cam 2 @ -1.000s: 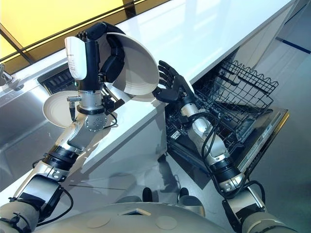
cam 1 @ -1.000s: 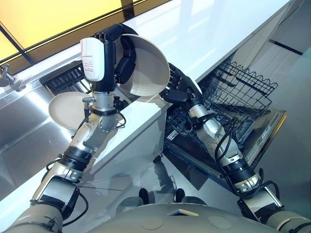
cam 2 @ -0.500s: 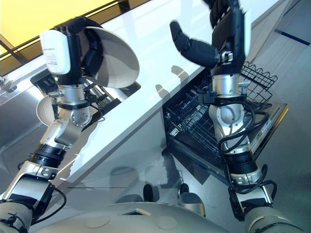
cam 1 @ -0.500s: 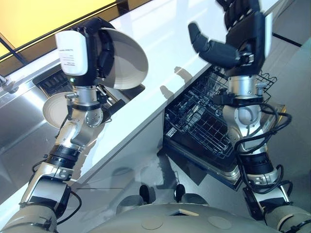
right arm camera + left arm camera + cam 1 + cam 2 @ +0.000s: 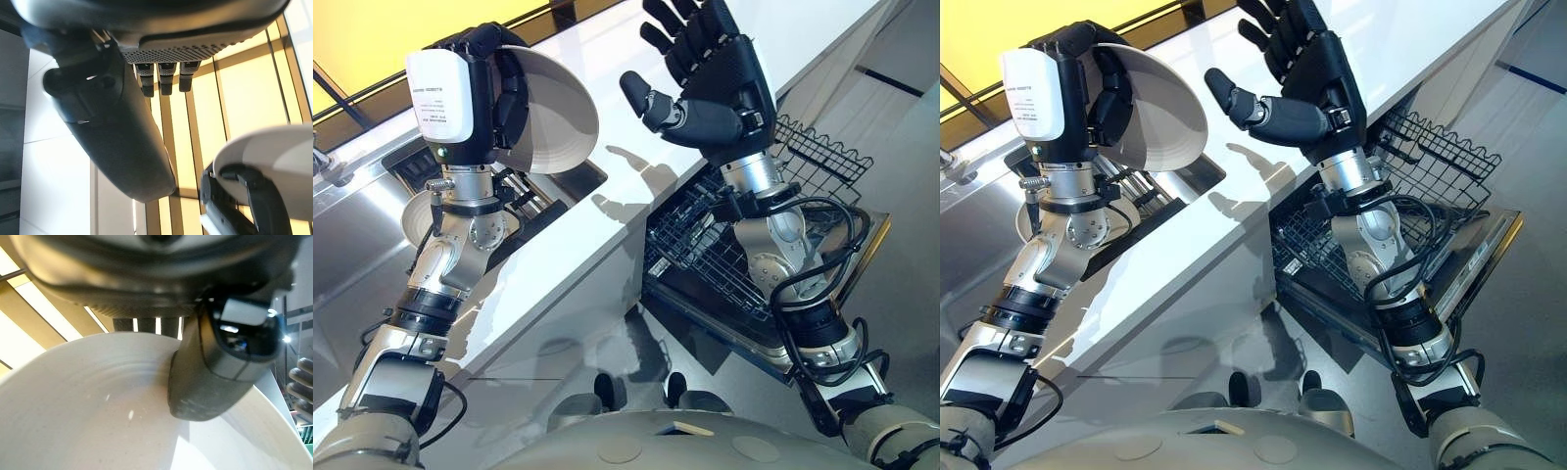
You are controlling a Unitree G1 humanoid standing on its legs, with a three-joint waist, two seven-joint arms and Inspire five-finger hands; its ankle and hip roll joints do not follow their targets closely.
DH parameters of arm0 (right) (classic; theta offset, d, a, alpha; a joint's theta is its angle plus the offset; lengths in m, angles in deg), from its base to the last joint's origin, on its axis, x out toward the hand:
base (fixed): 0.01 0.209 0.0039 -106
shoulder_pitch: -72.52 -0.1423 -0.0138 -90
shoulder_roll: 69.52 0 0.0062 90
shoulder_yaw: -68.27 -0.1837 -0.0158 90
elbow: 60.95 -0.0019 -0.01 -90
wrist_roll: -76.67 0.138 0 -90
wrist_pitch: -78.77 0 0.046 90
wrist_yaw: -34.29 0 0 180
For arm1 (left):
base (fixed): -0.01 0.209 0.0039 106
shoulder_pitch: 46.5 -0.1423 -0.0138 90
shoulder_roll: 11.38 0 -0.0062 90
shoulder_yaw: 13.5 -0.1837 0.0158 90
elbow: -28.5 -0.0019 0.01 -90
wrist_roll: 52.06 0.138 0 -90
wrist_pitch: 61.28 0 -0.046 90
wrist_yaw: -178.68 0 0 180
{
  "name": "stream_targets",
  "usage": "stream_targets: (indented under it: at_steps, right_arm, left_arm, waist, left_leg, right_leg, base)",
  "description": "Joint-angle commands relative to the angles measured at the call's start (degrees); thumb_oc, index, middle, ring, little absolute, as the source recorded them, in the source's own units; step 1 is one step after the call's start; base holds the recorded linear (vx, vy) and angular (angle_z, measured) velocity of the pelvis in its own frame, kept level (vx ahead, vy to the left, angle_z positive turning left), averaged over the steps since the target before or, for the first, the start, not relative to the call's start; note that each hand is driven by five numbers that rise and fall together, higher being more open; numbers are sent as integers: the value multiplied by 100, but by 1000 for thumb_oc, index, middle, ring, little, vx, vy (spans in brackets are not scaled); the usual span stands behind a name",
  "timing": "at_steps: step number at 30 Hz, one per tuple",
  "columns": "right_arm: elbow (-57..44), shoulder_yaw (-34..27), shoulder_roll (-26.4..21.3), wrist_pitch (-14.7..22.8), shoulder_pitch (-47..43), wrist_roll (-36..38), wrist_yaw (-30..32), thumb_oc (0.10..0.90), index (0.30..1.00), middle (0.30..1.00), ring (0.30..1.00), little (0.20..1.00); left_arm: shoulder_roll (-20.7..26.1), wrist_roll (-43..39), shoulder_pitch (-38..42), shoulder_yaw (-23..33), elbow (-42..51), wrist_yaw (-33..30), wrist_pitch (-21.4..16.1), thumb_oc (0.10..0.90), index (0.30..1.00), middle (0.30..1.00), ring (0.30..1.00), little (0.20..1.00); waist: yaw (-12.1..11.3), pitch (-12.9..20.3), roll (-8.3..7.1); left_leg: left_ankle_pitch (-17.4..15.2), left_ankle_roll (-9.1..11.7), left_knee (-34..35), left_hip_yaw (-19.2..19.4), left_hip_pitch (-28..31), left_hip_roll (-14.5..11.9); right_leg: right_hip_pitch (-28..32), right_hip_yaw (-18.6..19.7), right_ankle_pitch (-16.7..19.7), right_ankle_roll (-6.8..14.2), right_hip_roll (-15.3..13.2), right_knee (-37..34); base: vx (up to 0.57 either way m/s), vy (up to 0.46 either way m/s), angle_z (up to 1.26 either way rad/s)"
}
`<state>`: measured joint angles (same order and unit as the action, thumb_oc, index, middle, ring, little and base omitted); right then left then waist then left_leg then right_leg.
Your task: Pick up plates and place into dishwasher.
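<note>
Left hand (image 5: 494, 93) raised gripping plate (image 5: 553, 122), right hand (image 5: 720, 73) raised, fingers spread

Both eye views look down from the robot's head, a little apart, onto the white counter (image 5: 636, 186) and the open dishwasher (image 5: 754, 264) below it. They share the same scene, including both raised hands. The left wrist view looks from very close along the left hand (image 5: 220, 367) onto the plate (image 5: 98, 411). The right wrist view looks along the right hand (image 5: 117, 122) and also catches that plate.
</note>
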<state>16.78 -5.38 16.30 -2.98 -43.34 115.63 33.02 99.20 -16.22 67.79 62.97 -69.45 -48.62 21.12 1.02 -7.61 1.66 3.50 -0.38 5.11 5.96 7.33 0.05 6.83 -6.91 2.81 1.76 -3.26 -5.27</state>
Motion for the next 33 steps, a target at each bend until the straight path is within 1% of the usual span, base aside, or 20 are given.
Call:
stream_targets:
  at_steps: [1,2,6,8,11,13,15,16,19,24,30,33]
  right_arm:
    - [-443,-173,461,542,-888,315,166,800,900,900,900,900]
    - [-432,-149,512,556,-889,318,202,800,900,900,900,900]
    - [-404,-82,660,426,-847,746,317,800,900,900,900,900]
    - [-374,-28,766,295,-782,1086,377,800,900,900,900,900]
    - [-238,29,878,143,-725,1378,446,800,900,900,900,900]
    - [-137,74,931,40,-697,1380,516,800,900,900,900,900]
    - [-75,100,943,22,-696,1348,569,800,900,900,900,900]
    - [103,162,972,-45,-685,1299,662,800,900,900,900,900]
    - [315,204,999,-150,-604,1136,717,800,900,900,900,900]
    - [531,223,998,-244,-402,1111,648,800,900,900,900,900]
    - [603,284,1032,-335,-315,955,701,800,900,900,900,900]
    - [660,283,1032,-385,-299,914,707,800,900,900,900,900]
  left_arm:
    - [-35,-92,1297,-287,-295,-397,-227,100,300,300,300,200]
    - [-89,-56,1314,-338,-301,-396,-228,100,300,300,300,200]
    - [-244,-4,1325,-483,-307,-410,-218,100,300,300,300,200]
    - [-300,45,1346,-596,-316,-399,-184,100,300,300,300,200]
    - [-322,-22,1434,-743,-419,-441,-205,100,300,300,300,200]
    - [-334,-42,1489,-820,-446,-453,-215,100,300,300,300,200]
    - [-338,-43,1516,-863,-478,-487,-247,100,300,300,300,200]
    - [-353,-56,1556,-940,-496,-546,-286,100,300,300,300,200]
    - [-381,-56,1544,-939,-432,-566,-300,100,300,300,300,200]
    - [-349,-53,1504,-887,-204,-513,-206,100,300,300,300,200]
    - [-320,-89,1503,-902,-124,-549,-110,100,300,300,300,200]
    - [-314,-82,1482,-891,-143,-578,-125,100,300,300,300,200]
  waist:
    - [-42,677,31]
    - [-44,678,26]
    - [-37,671,18]
    - [-25,667,14]
    - [-6,652,10]
    - [5,650,7]
    - [5,652,5]
    - [2,649,3]
    - [-3,643,0]
    - [-11,628,-1]
    - [-8,596,8]
    - [-8,591,16]
  left_leg:
    - [-780,-34,-11,-120,86,123]
    - [-779,-35,-11,-119,85,122]
    - [-783,-41,-11,-120,82,123]
    - [-823,-46,-11,-133,107,129]
    - [-824,-52,-11,-128,115,130]
    - [-820,-55,-11,-119,110,129]
    - [-817,-54,-11,-117,107,129]
    - [-813,-51,-11,-115,109,129]
    - [-808,-54,-11,-118,113,129]
    - [-812,-65,-11,-127,130,133]
    - [-804,-75,-11,-136,137,141]
    - [-802,-76,-11,-146,141,144]
  right_leg:
    - [-47,-100,-716,203,105,308]
    - [-45,-98,-716,202,106,307]
    - [-46,-87,-714,200,113,305]
    - [-10,-77,-749,209,115,293]
    - [-14,-78,-755,214,114,314]
    - [-23,-79,-752,213,116,317]
    - [-27,-79,-748,211,116,315]
    - [-24,-87,-744,206,114,312]
    - [-21,-93,-744,199,112,316]
    - [-5,-124,-764,193,104,328]
    - [-9,-139,-777,184,104,352]
    - [-5,-140,-787,182,104,361]
  base:
    - [0,0,0]
    - [0,0,0]
    - [0,0,0]
    - [0,0,0]
    - [0,0,0]
    - [0,0,0]
    - [0,0,0]
    - [0,0,0]
    - [0,0,0]
    - [0,0,0]
    - [0,0,0]
    - [0,0,0]
